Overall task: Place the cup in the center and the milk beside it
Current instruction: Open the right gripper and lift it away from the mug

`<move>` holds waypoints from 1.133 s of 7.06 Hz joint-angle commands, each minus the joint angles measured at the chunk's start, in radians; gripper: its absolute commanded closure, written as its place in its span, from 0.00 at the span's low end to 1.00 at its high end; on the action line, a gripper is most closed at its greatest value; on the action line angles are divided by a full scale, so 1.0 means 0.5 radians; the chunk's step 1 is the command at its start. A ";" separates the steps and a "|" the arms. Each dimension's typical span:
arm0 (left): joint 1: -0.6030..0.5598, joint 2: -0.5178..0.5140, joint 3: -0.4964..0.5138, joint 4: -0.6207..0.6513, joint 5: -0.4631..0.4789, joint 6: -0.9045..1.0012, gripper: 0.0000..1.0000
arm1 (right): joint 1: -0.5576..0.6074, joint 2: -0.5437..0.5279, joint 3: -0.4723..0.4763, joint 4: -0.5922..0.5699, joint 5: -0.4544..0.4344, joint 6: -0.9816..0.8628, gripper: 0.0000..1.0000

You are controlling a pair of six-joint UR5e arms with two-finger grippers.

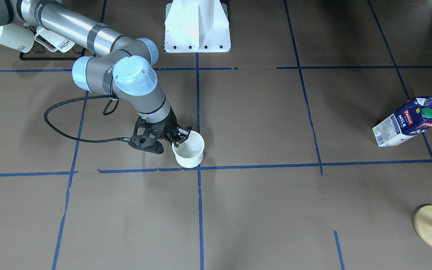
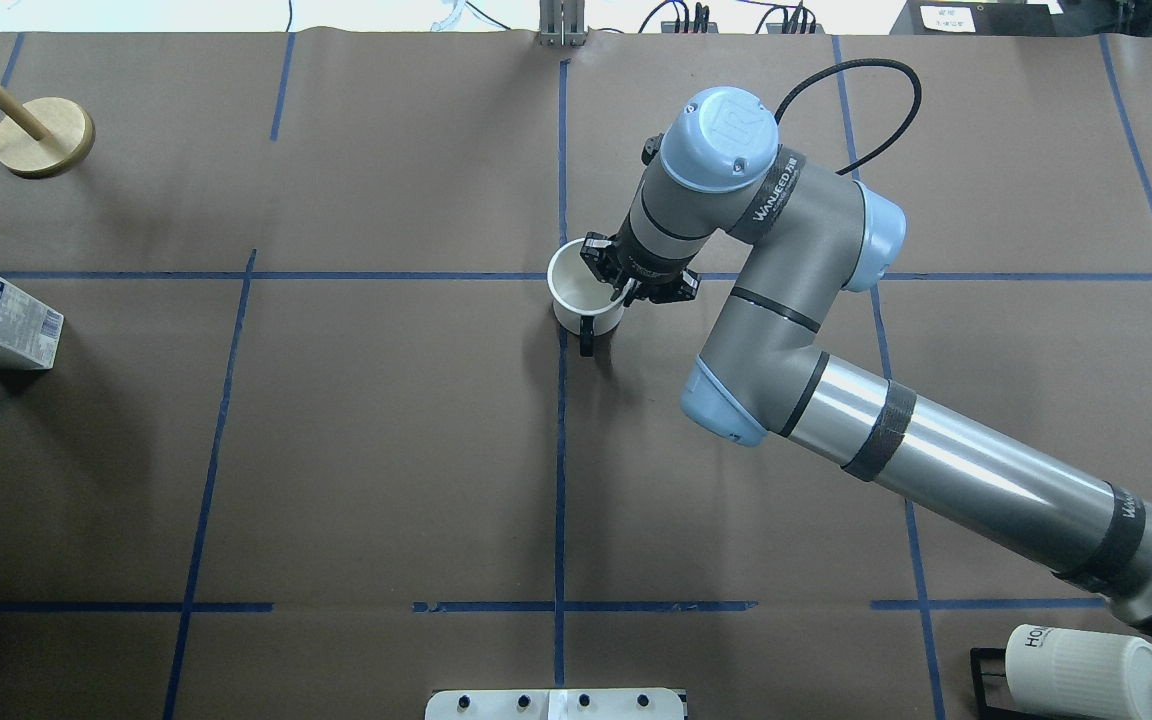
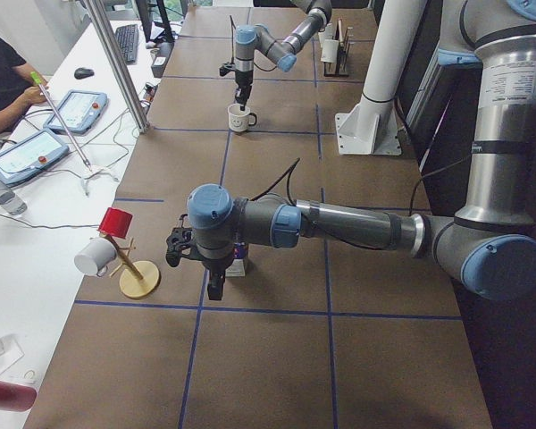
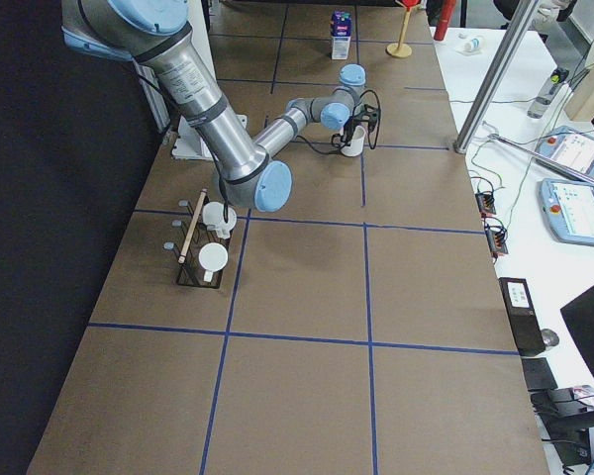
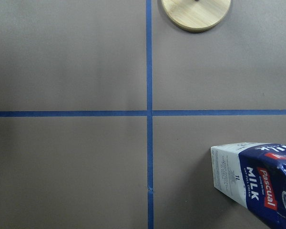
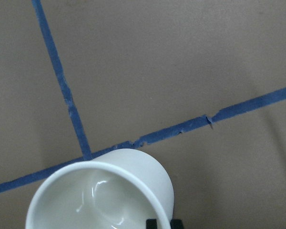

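Note:
The white cup (image 1: pixel 189 152) stands at the center crossing of blue tape (image 1: pixel 199 168), its black handle (image 2: pixel 586 337) toward the robot. My right gripper (image 1: pixel 181 137) pinches the cup's rim, one finger inside and one outside; the right wrist view shows the cup (image 6: pixel 105 195) over the crossing (image 6: pixel 87 155). The milk (image 1: pixel 407 122) stands upright far toward the table's left end, also in the left wrist view (image 5: pixel 257 179). My left gripper (image 3: pixel 214 284) hangs beside the milk (image 3: pixel 239 261); it shows only in the exterior left view, so I cannot tell its state.
A wooden peg stand (image 2: pixel 43 137) stands beyond the milk at the left end. A black rack with ribbed "HOME" mugs (image 1: pixel 11 37) sits near the right arm's base. The white robot pedestal (image 1: pixel 197 26) is at the table's near edge.

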 commanded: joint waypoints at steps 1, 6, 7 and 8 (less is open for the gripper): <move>0.003 -0.005 -0.003 -0.002 -0.005 -0.006 0.00 | -0.008 -0.012 0.032 -0.015 -0.036 0.000 0.00; 0.398 -0.158 -0.055 -0.253 -0.119 -0.743 0.00 | 0.460 -0.633 0.750 0.016 0.469 -0.241 0.00; 0.463 -0.189 -0.055 -0.320 -0.098 -0.879 0.00 | 0.455 -0.680 0.760 0.016 0.458 -0.303 0.00; 0.497 -0.171 -0.043 -0.348 -0.082 -0.880 0.00 | 0.455 -0.680 0.763 0.016 0.458 -0.304 0.00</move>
